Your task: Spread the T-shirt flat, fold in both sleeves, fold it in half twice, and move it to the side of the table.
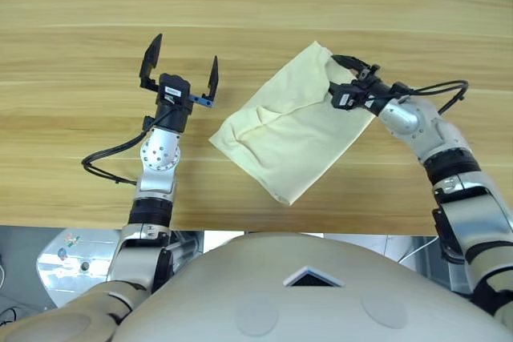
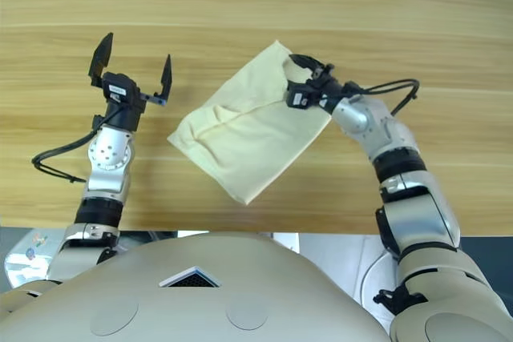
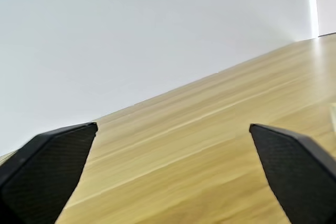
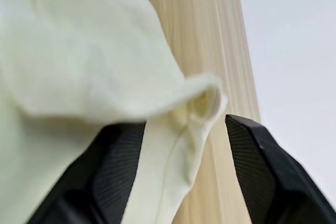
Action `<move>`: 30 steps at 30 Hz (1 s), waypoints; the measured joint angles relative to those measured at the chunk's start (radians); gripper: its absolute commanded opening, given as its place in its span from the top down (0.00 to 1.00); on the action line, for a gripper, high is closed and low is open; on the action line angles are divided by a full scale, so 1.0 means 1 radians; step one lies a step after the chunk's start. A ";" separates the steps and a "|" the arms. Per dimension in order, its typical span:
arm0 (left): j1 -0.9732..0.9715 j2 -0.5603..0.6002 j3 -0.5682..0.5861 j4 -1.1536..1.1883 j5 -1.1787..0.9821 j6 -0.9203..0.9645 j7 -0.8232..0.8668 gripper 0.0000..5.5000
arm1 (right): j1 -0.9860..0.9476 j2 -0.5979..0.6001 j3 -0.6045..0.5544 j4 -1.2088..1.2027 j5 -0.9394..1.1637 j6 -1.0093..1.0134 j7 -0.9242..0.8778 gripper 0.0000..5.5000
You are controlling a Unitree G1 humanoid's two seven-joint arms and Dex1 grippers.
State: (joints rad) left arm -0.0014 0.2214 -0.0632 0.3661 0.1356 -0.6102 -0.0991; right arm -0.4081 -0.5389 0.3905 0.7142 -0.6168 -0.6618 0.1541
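Observation:
The pale yellow T-shirt (image 1: 288, 130) lies folded into a slanted rectangle on the wooden table (image 1: 80, 6), a little right of centre. My right gripper (image 1: 335, 74) is at the shirt's far right corner. In the right wrist view its black fingers (image 4: 121, 171) stand apart with a rolled edge of the T-shirt (image 4: 199, 98) between them, not pinched. My left gripper (image 1: 186, 50) is held open just left of the shirt, fingertips pointing away from me, with nothing between its fingers (image 3: 52, 156).
Bare wood stretches across the far side and the left of the table. The near table edge (image 1: 321, 231) runs just below the shirt's nearest corner. Black cables (image 1: 108, 162) hang beside both forearms.

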 measured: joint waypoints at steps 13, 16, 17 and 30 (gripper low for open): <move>-0.027 -0.028 -0.049 0.042 0.019 -0.017 -0.014 0.02 | -0.162 0.124 0.090 0.114 -0.042 -0.024 -0.026 0.49; -0.045 -0.035 -0.053 0.052 0.019 -0.018 -0.020 0.02 | -0.258 0.201 0.088 0.259 -0.043 0.024 -0.101 0.49; -0.047 -0.035 -0.057 0.054 0.019 -0.020 -0.021 0.02 | -0.283 0.219 0.086 0.303 -0.042 0.044 -0.129 0.49; -0.033 0.173 -0.157 0.050 0.211 -0.185 -0.098 0.02 | -0.111 0.109 -0.091 0.132 0.079 0.020 -0.416 0.49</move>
State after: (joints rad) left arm -0.0345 0.3947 -0.2197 0.4162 0.3466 -0.7947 -0.1969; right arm -0.5191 -0.4294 0.2995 0.8461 -0.5381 -0.6414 -0.2624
